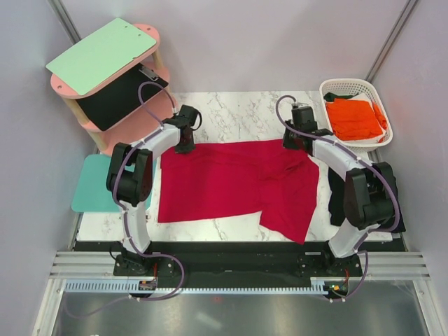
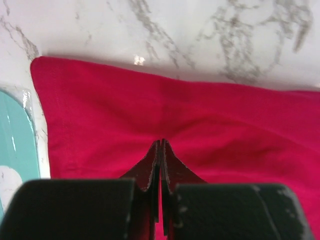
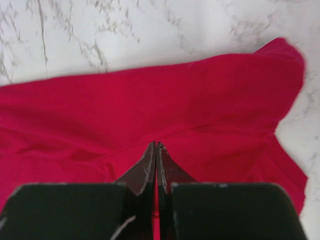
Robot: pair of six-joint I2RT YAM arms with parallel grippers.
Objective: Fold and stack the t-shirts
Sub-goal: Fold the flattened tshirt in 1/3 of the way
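Left claw is pressed together, empty, over the crimson red soft cloth t-shirt just inside its far edge near its left corner, and the cloth lies almost smooth under the tips. Right claw is likewise pressed together and empty, above the shirt near the same far edge beside a sleeve, with a fold line running under its tips. The shirt lies spread on the white, grey-veined marble tabletop, smooth on the left and rumpled on the right, where it reaches nearer the arms' bases. A bright orange folded t-shirt sits in the white slotted plastic basket at the far right.
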